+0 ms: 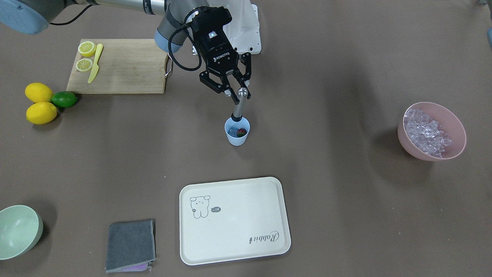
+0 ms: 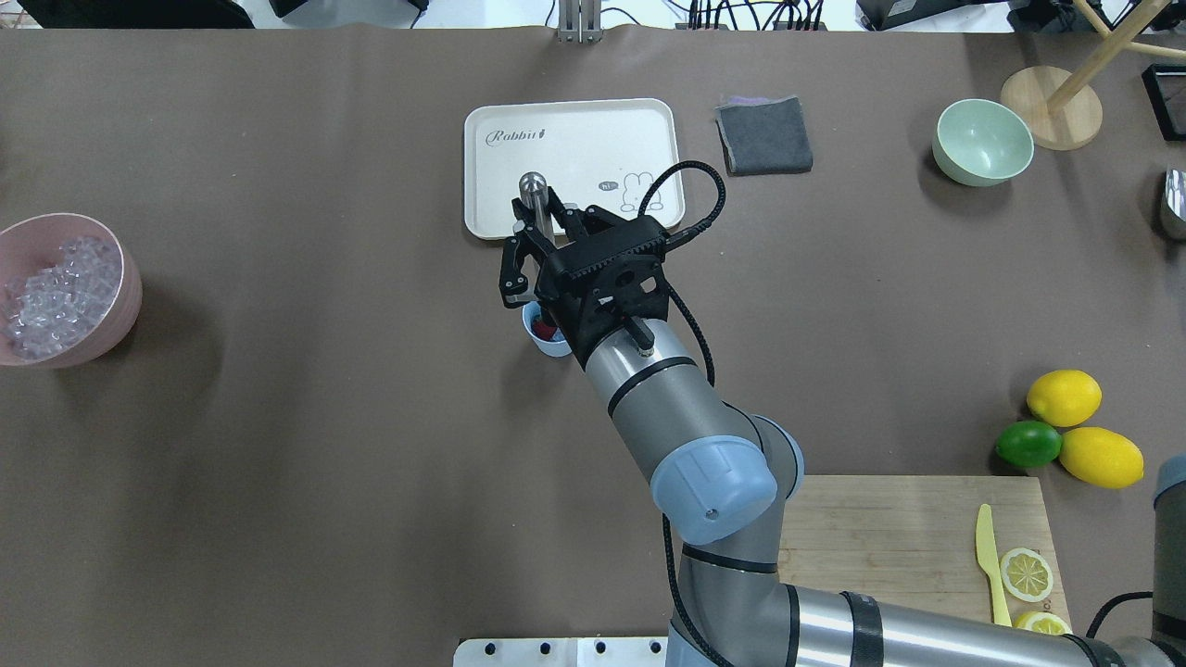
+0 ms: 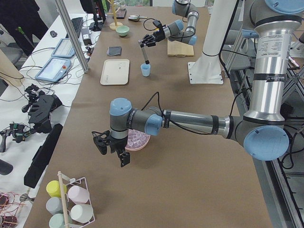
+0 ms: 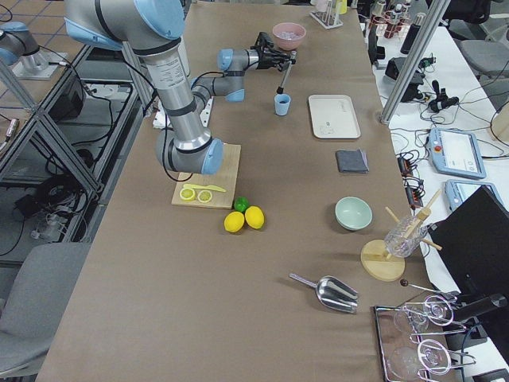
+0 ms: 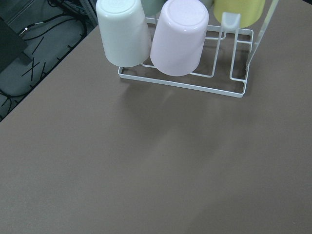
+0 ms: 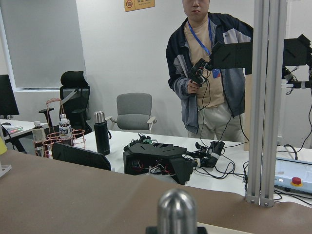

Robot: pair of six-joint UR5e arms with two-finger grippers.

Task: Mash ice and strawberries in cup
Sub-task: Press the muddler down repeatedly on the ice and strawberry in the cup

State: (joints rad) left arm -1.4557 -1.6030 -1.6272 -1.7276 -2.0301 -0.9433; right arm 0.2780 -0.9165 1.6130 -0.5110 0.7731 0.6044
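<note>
Gripping a metal muddler (image 1: 237,110) just under its round knob, the right end effector (image 1: 239,91) is closed on the tool above the cup (image 1: 237,138). The cup stands on the table (image 1: 346,69) near its middle, between the cutting board (image 1: 127,69) and the tray (image 1: 238,231). The muddler leans slightly, its lower end just above the cup's mouth. A red strawberry (image 1: 241,132) shows inside the cup. The ice (image 1: 426,130) fills the pink bowl (image 1: 413,148), well apart at the table's end. The left end effector (image 3: 114,153) hangs over the table just beside that bowl; it is open.
</note>
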